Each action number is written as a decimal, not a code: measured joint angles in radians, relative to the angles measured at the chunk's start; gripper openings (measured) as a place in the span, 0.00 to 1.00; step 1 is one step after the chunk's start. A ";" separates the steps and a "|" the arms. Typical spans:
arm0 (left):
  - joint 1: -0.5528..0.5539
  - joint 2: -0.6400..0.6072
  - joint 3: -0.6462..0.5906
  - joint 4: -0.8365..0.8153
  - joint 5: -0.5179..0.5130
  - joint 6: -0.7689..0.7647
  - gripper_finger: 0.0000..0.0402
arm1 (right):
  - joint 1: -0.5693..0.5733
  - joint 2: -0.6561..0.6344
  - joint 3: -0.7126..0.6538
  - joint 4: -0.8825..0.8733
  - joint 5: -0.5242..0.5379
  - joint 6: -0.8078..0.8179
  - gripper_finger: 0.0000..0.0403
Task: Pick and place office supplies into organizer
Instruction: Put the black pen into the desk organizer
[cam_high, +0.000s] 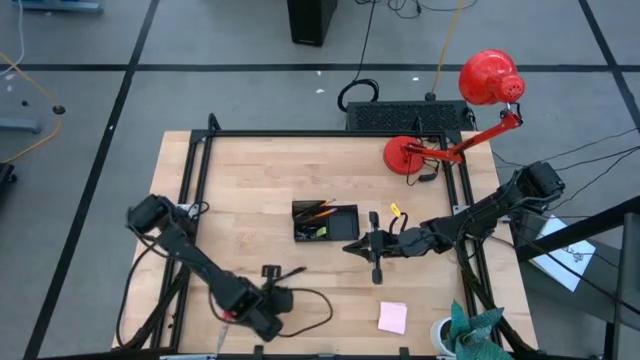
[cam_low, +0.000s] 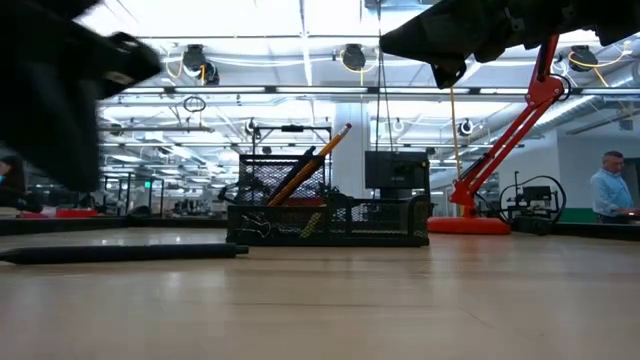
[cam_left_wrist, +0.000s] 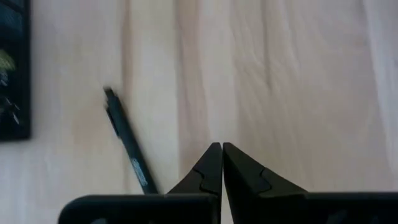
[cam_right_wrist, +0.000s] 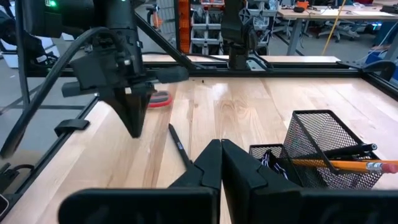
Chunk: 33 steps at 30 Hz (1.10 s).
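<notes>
The organizer (cam_high: 325, 222), a low black mesh tray, stands mid-table. It holds orange pencils (cam_right_wrist: 348, 165) and black pens, and one pencil (cam_low: 322, 150) leans up out of it. A black pen (cam_left_wrist: 129, 142) lies flat on the wood beside my left gripper (cam_left_wrist: 221, 149), which is shut with nothing between its fingers. It hangs above the table (cam_right_wrist: 134, 121) and points steeply down. My right gripper (cam_right_wrist: 221, 146) is shut and nearly level, holding nothing, just right of the organizer (cam_high: 350, 247). Behind my left gripper lies something red (cam_right_wrist: 160, 99), partly hidden.
A pink sticky-note pad (cam_high: 392, 318) lies near the front edge. A small yellow-green piece (cam_high: 395, 210) lies in the organizer. A red desk lamp (cam_high: 415, 155) stands at the back right, with a black slab (cam_high: 405, 115) behind it. A black frame (cam_high: 195, 180) rims the table.
</notes>
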 joint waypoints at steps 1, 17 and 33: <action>0.014 0.000 0.008 -0.004 -0.003 0.015 0.05 | 0.000 0.000 0.000 0.003 0.000 0.000 0.00; 0.107 -0.002 0.013 -0.159 -0.094 0.008 0.32 | 0.050 -0.182 -0.190 0.331 -0.070 -0.285 0.00; 0.082 -0.004 0.014 -0.245 -0.114 -0.117 0.49 | -0.080 -0.609 -0.423 0.173 -0.088 -0.205 0.00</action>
